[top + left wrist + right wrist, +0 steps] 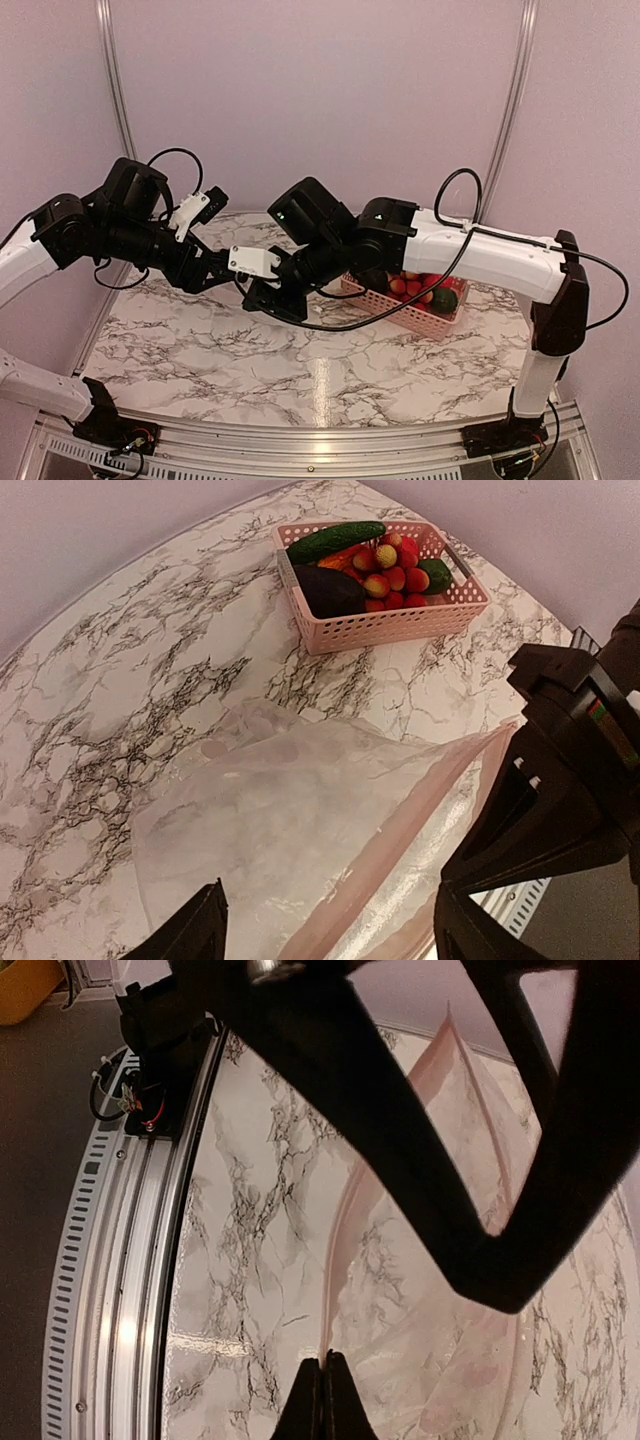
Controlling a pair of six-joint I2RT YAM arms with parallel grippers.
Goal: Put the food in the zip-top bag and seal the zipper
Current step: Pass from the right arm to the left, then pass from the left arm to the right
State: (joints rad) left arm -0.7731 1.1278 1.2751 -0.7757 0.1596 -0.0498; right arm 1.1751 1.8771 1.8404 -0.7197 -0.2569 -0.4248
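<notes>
Glossy marble-patterned table (90, 710), crinkly clear plastic zip-top bag (300, 820), pink slotted plastic basket (390, 628).

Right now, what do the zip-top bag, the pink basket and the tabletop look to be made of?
The zip-top bag: thin clear plastic film, glossy; creases, marble shows through. The basket: likely rigid moulded plastic, matte pink; regular slots. The tabletop: marble-patterned, glossy; stone or laminate, can't tell.

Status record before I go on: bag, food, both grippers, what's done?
bag: zip-top bag lying on the table, one edge lifted; looks empty
food: food all in the pink basket, apart from the bag
left gripper: left gripper open, above the bag
right gripper: right gripper shut on the bag's lifted edge
done: nothing bagged yet
</notes>
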